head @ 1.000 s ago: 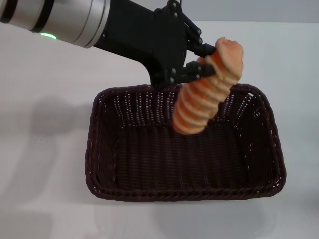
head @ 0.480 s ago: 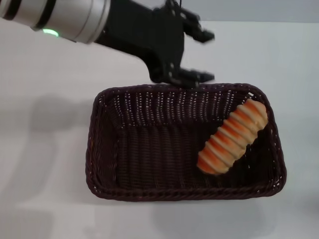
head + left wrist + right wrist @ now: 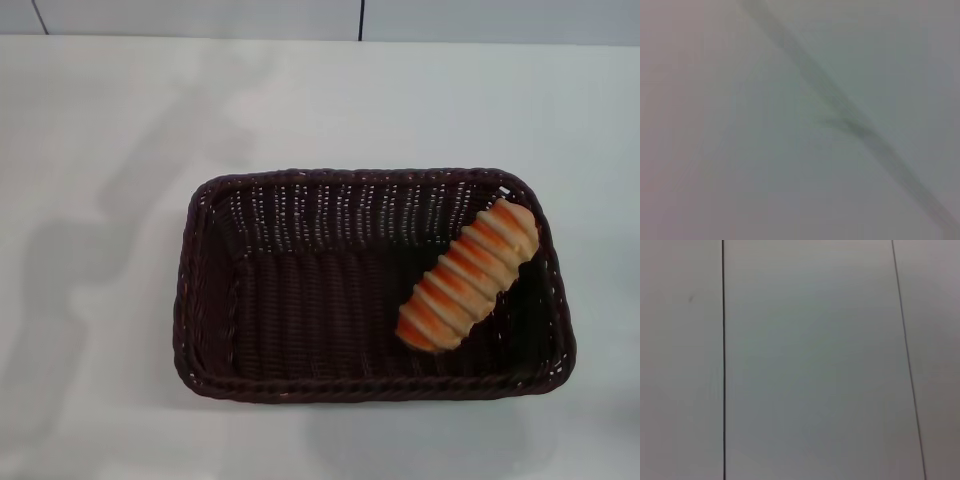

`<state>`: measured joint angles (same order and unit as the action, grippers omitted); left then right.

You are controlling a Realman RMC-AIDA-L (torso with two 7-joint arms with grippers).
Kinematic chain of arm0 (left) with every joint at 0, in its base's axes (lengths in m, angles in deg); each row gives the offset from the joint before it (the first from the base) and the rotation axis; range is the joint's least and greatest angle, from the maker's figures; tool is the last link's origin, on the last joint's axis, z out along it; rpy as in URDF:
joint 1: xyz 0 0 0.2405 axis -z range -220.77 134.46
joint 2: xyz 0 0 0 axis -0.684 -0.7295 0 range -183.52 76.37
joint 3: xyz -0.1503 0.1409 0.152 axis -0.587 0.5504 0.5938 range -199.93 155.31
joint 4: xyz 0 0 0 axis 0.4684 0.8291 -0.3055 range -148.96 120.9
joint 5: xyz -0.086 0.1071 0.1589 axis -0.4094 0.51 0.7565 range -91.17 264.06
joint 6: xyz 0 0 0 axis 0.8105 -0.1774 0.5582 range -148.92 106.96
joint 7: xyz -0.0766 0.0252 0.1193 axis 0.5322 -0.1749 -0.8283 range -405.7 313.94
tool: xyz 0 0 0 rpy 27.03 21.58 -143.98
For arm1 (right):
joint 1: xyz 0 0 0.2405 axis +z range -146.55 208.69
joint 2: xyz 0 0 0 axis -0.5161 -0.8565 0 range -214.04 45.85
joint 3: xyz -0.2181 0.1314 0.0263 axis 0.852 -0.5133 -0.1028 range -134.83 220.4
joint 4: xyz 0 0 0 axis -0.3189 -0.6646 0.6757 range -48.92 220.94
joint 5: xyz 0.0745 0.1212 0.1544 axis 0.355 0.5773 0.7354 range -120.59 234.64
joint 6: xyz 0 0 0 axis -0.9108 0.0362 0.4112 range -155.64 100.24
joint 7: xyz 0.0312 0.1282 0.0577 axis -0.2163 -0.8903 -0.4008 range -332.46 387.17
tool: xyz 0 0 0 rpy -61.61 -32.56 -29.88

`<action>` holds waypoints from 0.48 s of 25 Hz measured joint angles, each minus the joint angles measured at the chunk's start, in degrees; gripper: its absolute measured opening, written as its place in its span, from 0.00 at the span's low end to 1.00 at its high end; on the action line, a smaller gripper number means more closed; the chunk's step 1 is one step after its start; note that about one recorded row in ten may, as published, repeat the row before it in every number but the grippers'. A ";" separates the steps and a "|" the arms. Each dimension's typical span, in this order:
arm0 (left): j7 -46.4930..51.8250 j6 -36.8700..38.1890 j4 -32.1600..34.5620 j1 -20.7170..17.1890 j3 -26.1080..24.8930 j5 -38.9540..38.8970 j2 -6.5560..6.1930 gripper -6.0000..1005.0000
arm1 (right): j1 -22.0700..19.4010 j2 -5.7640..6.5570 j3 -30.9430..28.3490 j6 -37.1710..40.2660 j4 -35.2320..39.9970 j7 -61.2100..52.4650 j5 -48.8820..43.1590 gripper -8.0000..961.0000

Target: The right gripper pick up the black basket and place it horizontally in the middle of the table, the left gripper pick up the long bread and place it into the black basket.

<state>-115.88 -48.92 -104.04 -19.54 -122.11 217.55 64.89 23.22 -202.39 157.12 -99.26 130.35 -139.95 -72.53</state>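
The black basket (image 3: 300, 300) stands lengthwise across the white table (image 3: 100, 150) in the head view. The long bread (image 3: 467, 275), tan with orange-brown ridges, lies inside the basket at its right end, slanted, its far end resting against the basket's right wall. Neither gripper shows in any view. The left wrist view shows only a pale blurred surface with a dark slanted streak. The right wrist view shows only pale panels with thin dark seams.
Faint shadows fall on the table to the left of the basket. A grey wall with dark seams (image 3: 360, 18) runs along the table's far edge.
The left gripper let go of the bread, which dropped into the basket's right end. The left arm then drew back out of the head view.
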 joint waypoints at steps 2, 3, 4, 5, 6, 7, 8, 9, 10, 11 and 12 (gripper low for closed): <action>-0.19 17.55 6.15 -2.32 5.94 0.59 -0.12 0.70 | -0.37 0.00 -0.11 0.07 0.01 -0.01 -0.01 0.87; -0.28 27.72 10.61 -2.96 9.40 1.58 -0.19 0.70 | -0.55 -0.01 -0.23 0.12 0.01 -0.08 -0.01 0.87; 0.75 45.18 19.84 -2.49 13.18 4.16 -0.12 0.70 | -0.86 -0.04 -0.28 0.12 0.00 -0.15 0.00 0.87; 0.75 45.18 19.84 -2.49 13.18 4.16 -0.12 0.71 | -0.86 -0.04 -0.28 0.12 0.00 -0.15 0.00 0.87; 2.78 54.97 24.95 -1.83 14.67 5.68 -0.02 0.71 | -0.95 -0.07 -0.26 0.06 0.00 -0.15 -0.01 0.87; 5.73 62.77 29.81 -1.06 15.74 6.39 0.02 0.71 | -0.99 -0.09 -0.27 -0.17 -0.15 -0.17 0.00 0.87; 10.21 72.16 35.18 -0.19 16.70 7.22 0.00 0.71 | -0.98 -0.15 -0.29 -0.42 -0.37 -0.18 0.00 0.87; 21.28 82.98 42.34 0.32 17.15 7.97 -0.14 0.71 | -0.89 -0.35 -0.44 -1.38 -1.01 -0.16 0.00 0.87; 21.28 82.98 42.34 0.32 17.15 7.97 -0.14 0.71 | -0.89 -0.35 -0.44 -1.38 -1.01 -0.16 0.00 0.87; 28.94 87.37 45.62 0.28 16.74 8.22 -0.29 0.72 | -0.79 -0.45 -0.50 -1.99 -1.37 -0.17 0.01 0.87; 36.11 89.79 48.66 0.26 15.88 8.41 -0.39 0.72 | -0.68 -0.54 -0.50 -2.82 -1.83 -0.15 0.01 0.87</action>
<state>-79.77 40.87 -55.38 -19.28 -106.24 225.97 64.50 22.53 -202.93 156.62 -102.08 128.52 -140.11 -72.51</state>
